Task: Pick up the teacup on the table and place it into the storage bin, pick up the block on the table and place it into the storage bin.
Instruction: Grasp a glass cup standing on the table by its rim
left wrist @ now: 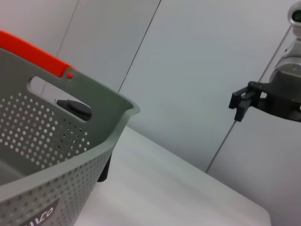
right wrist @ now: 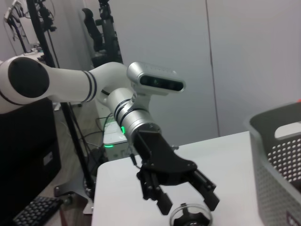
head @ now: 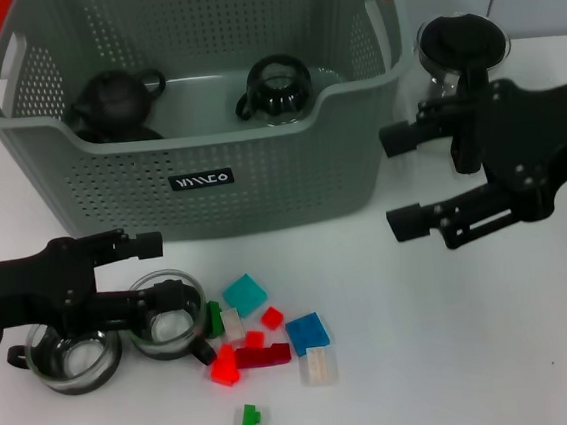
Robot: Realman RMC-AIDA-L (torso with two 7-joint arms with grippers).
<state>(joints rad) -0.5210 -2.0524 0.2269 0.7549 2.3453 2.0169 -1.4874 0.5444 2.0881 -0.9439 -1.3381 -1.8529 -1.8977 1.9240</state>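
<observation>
White desk [head: 498, 353] runs under everything, with the storage bin [head: 209, 169] standing at its far side as the landmark. In front of the bin's left corner the left tool [head: 165, 284] hangs well above a glass teacup [head: 165, 316], its fingers spread apart — not clamped. A second glass cup [head: 68, 356] sits just left of that one. To the bin's right, the right tool [head: 393, 182] hovers above the desk with its fingers wide apart, holding nothing.

I judge the teacup light, stiff, slippery and breakable; the rim wall looks the best hold, squeezed gently. Small plastic blocks [head: 260, 330] lie scattered in front of the bin's middle — light, hard, easily pinched across flat sides.

Inside the bin sit a dark teapot [head: 112, 100] and a dark glass cup [head: 277, 88]. Another dark item [head: 463, 44] beside the bin's right wall is partly hidden by the right arm; it looks like a glass vessel with a dark lid.
</observation>
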